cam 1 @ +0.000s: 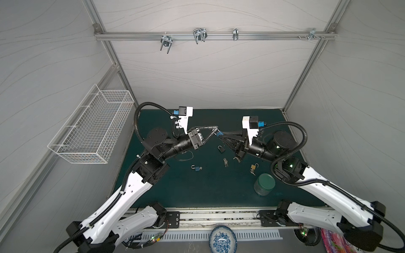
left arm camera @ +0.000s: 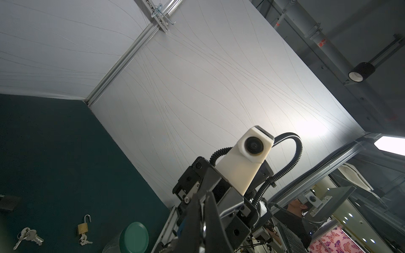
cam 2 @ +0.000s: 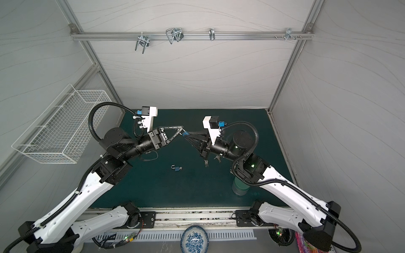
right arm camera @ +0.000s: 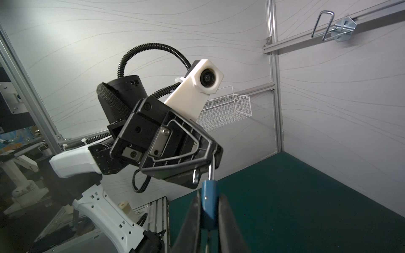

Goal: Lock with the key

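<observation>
A white wire basket (cam 1: 92, 131) (cam 2: 63, 129) hangs on the wall at 9 o'clock from the green mat (cam 1: 175, 192).

The left gripper (cam 1: 216, 130) (cam 2: 181, 131) (right arm camera: 213, 153) reaches in from 8 o'clock to a spot above the mat, toward 12 o'clock from its middle. The right wrist view shows it pinched shut on the bend of a steel shackle (right arm camera: 210, 168). A small white mark on that arm's black joint (right arm camera: 134, 82) is too small to read.

At 7 o'clock from the grippers, a blue lock (cam 1: 196, 168) (cam 2: 177, 168) lies on the mat with its shackle open.

The held lock (cam 1: 219, 133) (cam 2: 185, 133) (right arm camera: 208, 197), also blue, hangs in the air between the two grippers. One shackle leg enters its body and the other ends free, so it is open. Whether a key sits in it cannot be told.

At 6 o'clock below it, a black lock (cam 1: 221, 149) lies on the mat. Further toward 6 o'clock lie loose keys (cam 1: 225, 162) (cam 2: 206, 162) (left arm camera: 28, 235). Past the mat's front edge stands a blue-and-white bowl (cam 1: 222, 239) (cam 2: 194, 238).

The right gripper (cam 1: 221, 136) (cam 2: 185, 136) (right arm camera: 208, 204) comes in from 4 o'clock. Its two fingers press the held lock's body from both sides, gripping it.

At 4 o'clock from the mat's middle lies a brass lock (cam 1: 253, 167) (left arm camera: 83, 227) with its shackle open and a small key ring (cam 1: 252, 173) (left arm camera: 84, 239) touching it. A green-lidded jar (cam 1: 264, 184) (cam 2: 240, 186) (left arm camera: 133, 236) stands at 5 o'clock from it.
</observation>
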{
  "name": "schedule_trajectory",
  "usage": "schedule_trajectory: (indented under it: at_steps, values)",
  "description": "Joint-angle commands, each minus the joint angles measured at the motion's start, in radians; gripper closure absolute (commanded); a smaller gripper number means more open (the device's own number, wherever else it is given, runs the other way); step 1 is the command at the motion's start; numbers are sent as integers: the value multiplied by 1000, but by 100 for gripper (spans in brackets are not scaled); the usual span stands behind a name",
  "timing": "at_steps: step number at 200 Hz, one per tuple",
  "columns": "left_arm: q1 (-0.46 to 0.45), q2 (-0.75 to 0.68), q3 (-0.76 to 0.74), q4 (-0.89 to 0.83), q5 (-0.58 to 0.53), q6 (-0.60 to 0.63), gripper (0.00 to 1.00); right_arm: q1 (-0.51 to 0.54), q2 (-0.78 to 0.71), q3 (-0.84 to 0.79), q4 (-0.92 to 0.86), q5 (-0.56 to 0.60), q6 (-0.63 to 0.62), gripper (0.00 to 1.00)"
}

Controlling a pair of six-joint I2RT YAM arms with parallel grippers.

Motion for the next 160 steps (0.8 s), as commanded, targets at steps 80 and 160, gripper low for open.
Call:
schedule_trajectory:
  at_steps: [80, 160]
  values:
    - [0, 4, 130, -54, 127, 170, 100, 6, -37, 41, 78, -152, 279, 100]
    - [1, 7, 139, -31, 196, 174, 100, 1, 8, 83, 196, -289, 404, 100]
